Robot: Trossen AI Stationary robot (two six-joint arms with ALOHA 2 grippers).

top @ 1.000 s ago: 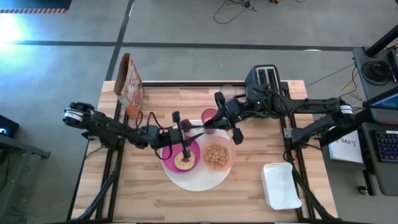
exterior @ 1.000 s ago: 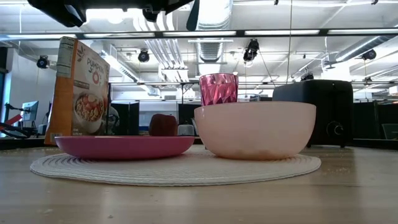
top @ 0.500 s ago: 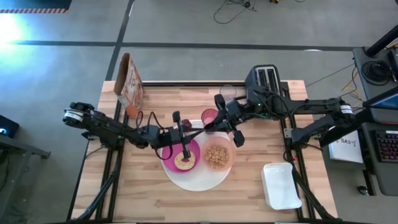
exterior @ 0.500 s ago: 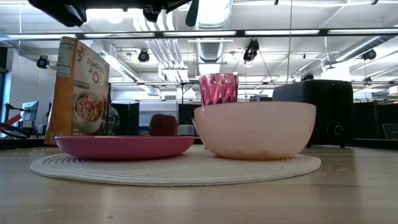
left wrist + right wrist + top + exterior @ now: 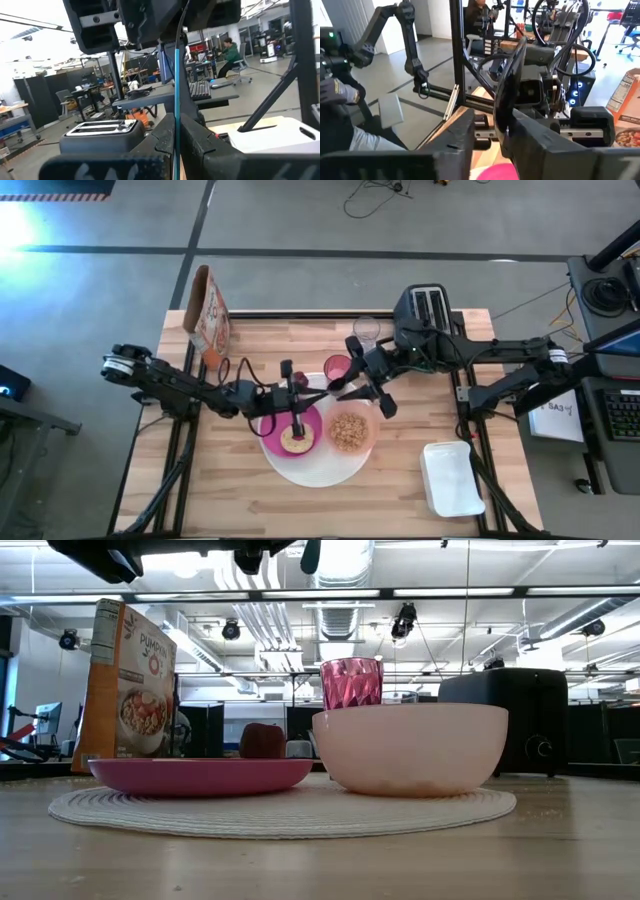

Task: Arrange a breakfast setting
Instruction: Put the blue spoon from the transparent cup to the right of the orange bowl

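In the high view, your left gripper [image 5: 297, 393] sits at frame centre, above the far edge of the magenta plate [image 5: 275, 430], closed narrow on the teal-handled spoon [image 5: 325, 386]. The spoon's long axis runs almost level across the frame, rising slightly to the right, from the left gripper toward your right gripper [image 5: 362, 380] just beside the pink tumbler [image 5: 337, 366]. The right end is the spoon's bowl, but you cannot tell here whether the right gripper is gripping it. The bagel [image 5: 297, 440] lies on the magenta plate, the peach bowl [image 5: 373, 432] touches that plate's right side, and both rest on the large white placemat [image 5: 320, 472]. The clear glass [image 5: 367, 328] stands above the tumbler, next to the toaster [image 5: 425, 305]. The cereal box [image 5: 210, 310] is at upper left. In the low view, the magenta plate spans the left half and the bowl stands right of centre. The tumbler rises behind the bowl's left rim, and the dark-red fruit [image 5: 262, 739] sits behind the plate. Neither gripper's tips show. In the left wrist view, 2 dark fingers [image 5: 165, 145] pinch the thin teal handle, which stands upright through frame centre. In the right wrist view, a narrow dark curved piece [image 5: 509, 90] stands upright at the gripper, but you cannot tell if it is held.
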